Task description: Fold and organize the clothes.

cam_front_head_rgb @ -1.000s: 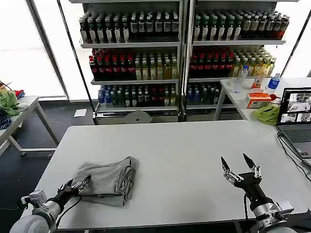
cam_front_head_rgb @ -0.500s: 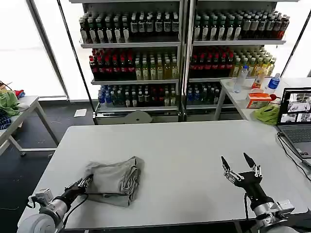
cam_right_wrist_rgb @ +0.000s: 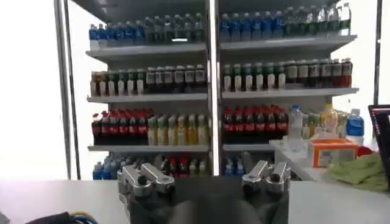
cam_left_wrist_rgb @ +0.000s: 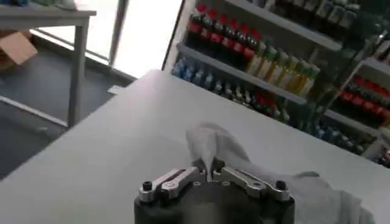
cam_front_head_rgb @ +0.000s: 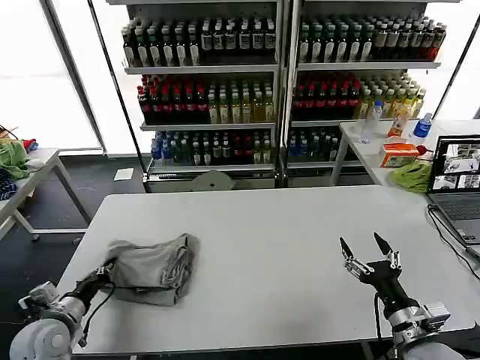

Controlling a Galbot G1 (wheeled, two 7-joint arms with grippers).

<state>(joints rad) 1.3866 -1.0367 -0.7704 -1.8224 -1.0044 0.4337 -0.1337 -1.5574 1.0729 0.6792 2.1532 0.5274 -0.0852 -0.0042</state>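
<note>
My left gripper [cam_front_head_rgb: 107, 268] is pinched shut on the shirt's [cam_front_head_rgb: 150, 268] near edge, at the table's [cam_front_head_rgb: 277, 225] left front. Shirt lies folded, grey, on the white top. Right gripper [cam_front_head_rgb: 369, 253] hovers spread wide, holding nothing, well apart at right front. Laptop [cam_front_head_rgb: 457, 184] at the right edge; bottle shelves [cam_front_head_rgb: 277, 82] behind.

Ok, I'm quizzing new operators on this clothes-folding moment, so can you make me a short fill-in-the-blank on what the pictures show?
1. The left tool is shut on the edge of the folded grey ____.
2. The right tool hovers over the white table with its fingers ____.
3. Behind the table, tall shelves are stocked with ____.
4. The garment lies on the robot's ____ side of the table.

Missing words: shirt; open; bottles; left
</note>
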